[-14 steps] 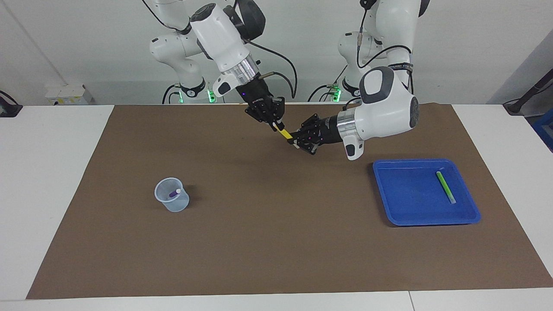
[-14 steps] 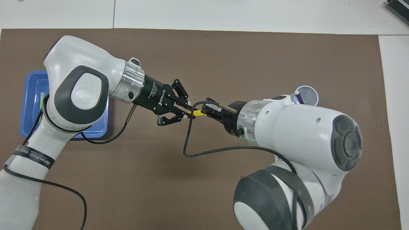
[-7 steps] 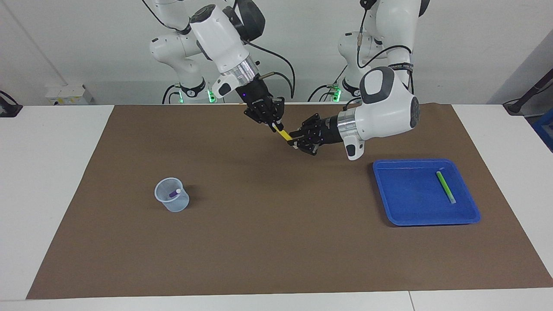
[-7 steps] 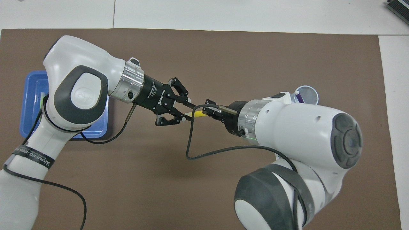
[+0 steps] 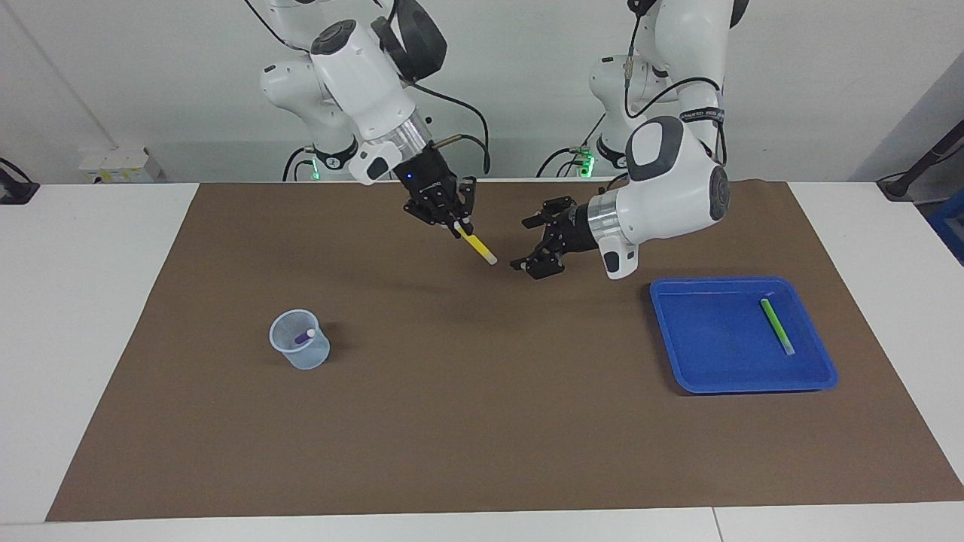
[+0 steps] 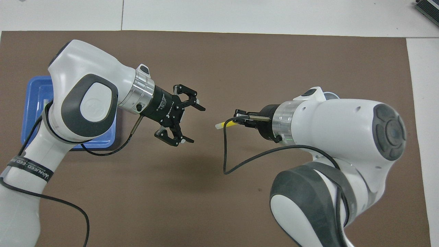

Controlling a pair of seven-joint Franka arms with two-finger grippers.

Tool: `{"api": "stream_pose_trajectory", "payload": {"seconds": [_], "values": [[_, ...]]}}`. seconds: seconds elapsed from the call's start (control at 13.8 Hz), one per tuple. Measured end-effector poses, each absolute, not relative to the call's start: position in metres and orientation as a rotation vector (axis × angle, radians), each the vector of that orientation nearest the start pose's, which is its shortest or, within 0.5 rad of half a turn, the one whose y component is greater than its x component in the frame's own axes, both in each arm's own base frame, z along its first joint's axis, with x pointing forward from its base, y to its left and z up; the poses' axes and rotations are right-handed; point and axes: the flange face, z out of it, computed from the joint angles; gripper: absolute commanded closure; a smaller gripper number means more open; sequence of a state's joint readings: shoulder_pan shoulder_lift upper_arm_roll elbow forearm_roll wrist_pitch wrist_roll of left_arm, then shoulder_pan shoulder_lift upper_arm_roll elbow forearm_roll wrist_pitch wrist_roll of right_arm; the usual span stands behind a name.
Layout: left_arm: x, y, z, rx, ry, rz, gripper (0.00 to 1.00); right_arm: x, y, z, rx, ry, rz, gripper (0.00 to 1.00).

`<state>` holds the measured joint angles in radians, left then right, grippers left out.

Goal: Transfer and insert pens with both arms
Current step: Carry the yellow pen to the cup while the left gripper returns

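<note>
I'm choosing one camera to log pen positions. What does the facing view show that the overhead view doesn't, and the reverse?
Facing only: the purple pen in the cup and the whole green pen in the blue tray.
Overhead only: nothing extra for pens; the arms cover the cup and much of the tray.
Both: the right gripper holding the yellow pen, the left gripper open nearby.
</note>
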<state>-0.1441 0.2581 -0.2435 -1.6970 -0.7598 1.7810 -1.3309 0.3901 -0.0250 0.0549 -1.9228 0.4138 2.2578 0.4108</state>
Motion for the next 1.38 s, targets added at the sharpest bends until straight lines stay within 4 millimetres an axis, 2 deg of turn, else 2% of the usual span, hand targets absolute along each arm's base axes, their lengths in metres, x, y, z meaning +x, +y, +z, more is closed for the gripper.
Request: {"api": "stream_pose_trajectory", "payload": {"seconds": [0.15, 0.44, 0.65, 0.87, 1.09, 1.38], "values": [[0.548, -0.262, 0.442, -2.832, -1.712, 1.164, 0.0, 0.531, 0.244, 0.536, -2.678, 0.146, -0.251, 1.0], [0.527, -0.18, 0.398, -2.986, -1.499, 1.043, 0.0, 0.546, 0.192, 0.529, -2.812, -0.166, -0.301, 1.0], [0.513, -0.146, 0.375, -3.074, -1.285, 0.847, 0.0, 0.556, 0.158, 0.532, -2.942, -0.453, -0.363, 1.0], [0.517, -0.109, 0.37, -3.151, -1.109, 0.705, 0.0, 0.56, 0.148, 0.544, -3.052, -0.761, -0.429, 1.0], [0.529, -0.065, 0.369, -3.216, -0.794, 0.475, 0.0, 0.564, 0.139, 0.548, -3.103, -1.032, -0.446, 1.0], [0.55, 0.015, 0.376, -3.315, -0.43, 0.094, 0.0, 0.574, 0.095, 0.546, -3.026, -1.411, -0.394, 1.0]]}}
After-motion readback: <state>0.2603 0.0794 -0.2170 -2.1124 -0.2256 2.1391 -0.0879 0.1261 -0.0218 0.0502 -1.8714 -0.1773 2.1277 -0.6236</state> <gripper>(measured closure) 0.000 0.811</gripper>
